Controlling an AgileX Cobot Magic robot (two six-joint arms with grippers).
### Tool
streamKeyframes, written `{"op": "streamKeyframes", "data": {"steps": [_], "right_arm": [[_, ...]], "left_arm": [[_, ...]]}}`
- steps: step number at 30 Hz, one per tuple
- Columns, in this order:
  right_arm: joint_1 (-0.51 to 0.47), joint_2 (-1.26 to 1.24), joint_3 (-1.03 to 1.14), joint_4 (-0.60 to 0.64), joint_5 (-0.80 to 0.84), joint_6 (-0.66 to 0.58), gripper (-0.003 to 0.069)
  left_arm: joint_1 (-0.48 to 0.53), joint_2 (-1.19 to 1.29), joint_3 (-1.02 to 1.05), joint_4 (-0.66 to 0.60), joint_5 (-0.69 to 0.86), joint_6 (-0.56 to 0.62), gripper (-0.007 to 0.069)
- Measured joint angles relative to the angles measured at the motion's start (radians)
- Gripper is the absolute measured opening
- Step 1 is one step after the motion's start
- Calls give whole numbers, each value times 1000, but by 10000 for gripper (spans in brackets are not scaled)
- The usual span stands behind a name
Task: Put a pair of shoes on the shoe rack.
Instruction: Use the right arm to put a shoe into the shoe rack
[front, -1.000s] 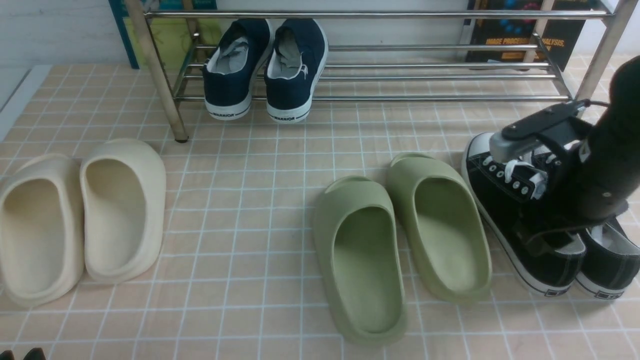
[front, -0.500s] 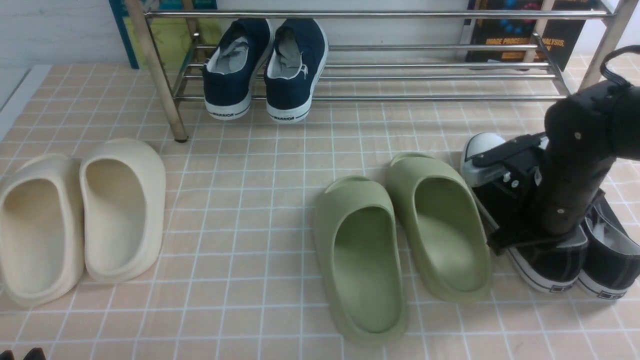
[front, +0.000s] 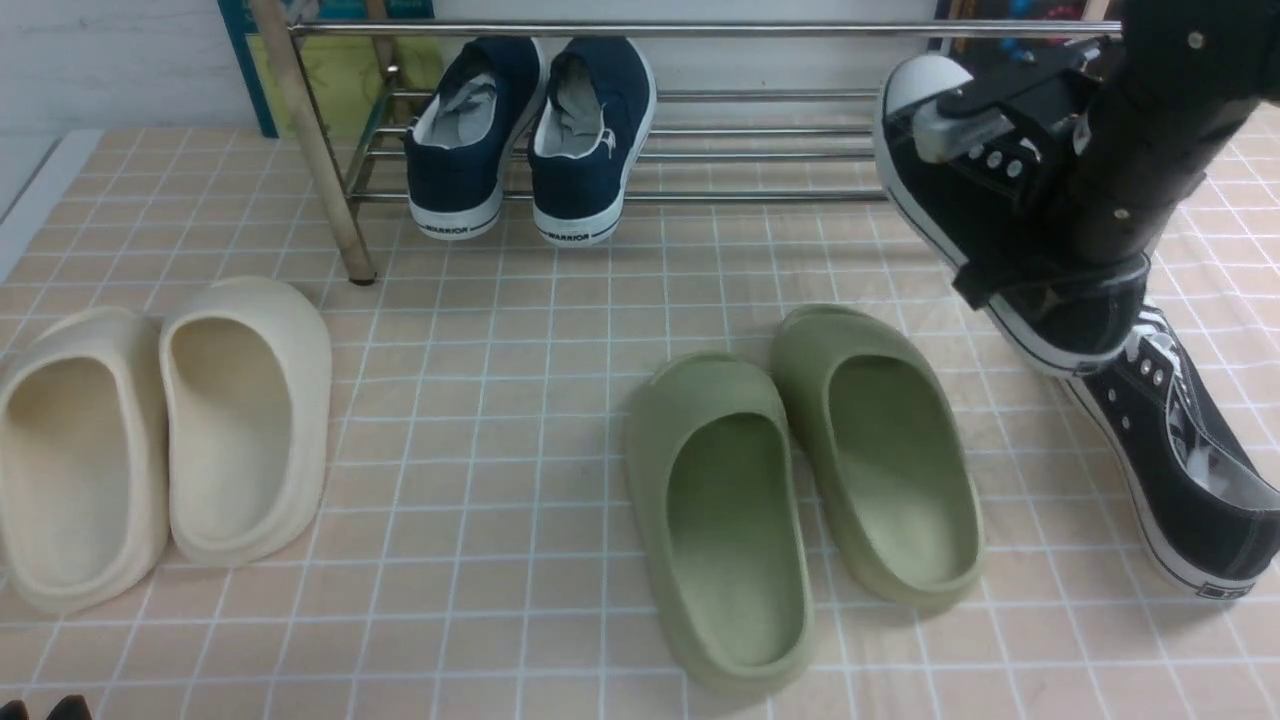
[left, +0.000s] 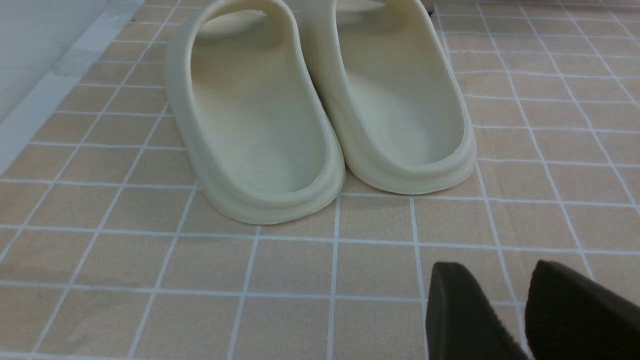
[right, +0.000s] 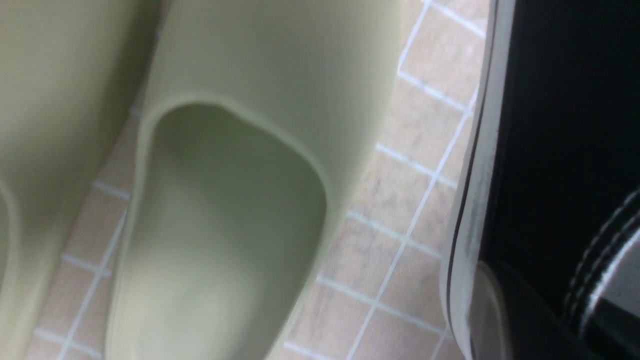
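My right gripper is shut on one black sneaker and holds it in the air, white toe cap up, just in front of the right end of the chrome shoe rack. The right wrist view shows that sneaker's black side and white-striped sole in the right gripper. The second black sneaker lies on the tiled floor at the far right, below the held one. My left gripper is open and empty, low at the near left.
Two navy sneakers stand on the rack's lower bars at the left. Green slides lie mid-floor, left of the black sneakers, and show in the right wrist view. Cream slides lie at the left, ahead of the left gripper.
My right gripper has lifted one black sneaker off the floor and carried it up and back towards the rack. The other sneaker, uncovered, stays on the floor. The left arm has not moved.
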Motion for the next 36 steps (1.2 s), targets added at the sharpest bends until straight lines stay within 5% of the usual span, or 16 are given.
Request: {"op": "streamKeyframes", "data": {"steps": [17,27,33,36], "right_arm": [[-14,378,-500,-7,-18,36,1],[-50,438,-568,-4,-92,75,5],[-52,438,-570,-4,-130,77,53],[-52,425,-571,-4,-119,77,144]], "left_arm": [[0,0,0,2,0,0,239],[0,0,0,7,0,0,239],[0,0,0,10,0,0,239],[0,0,0,10,0,0,239]]}}
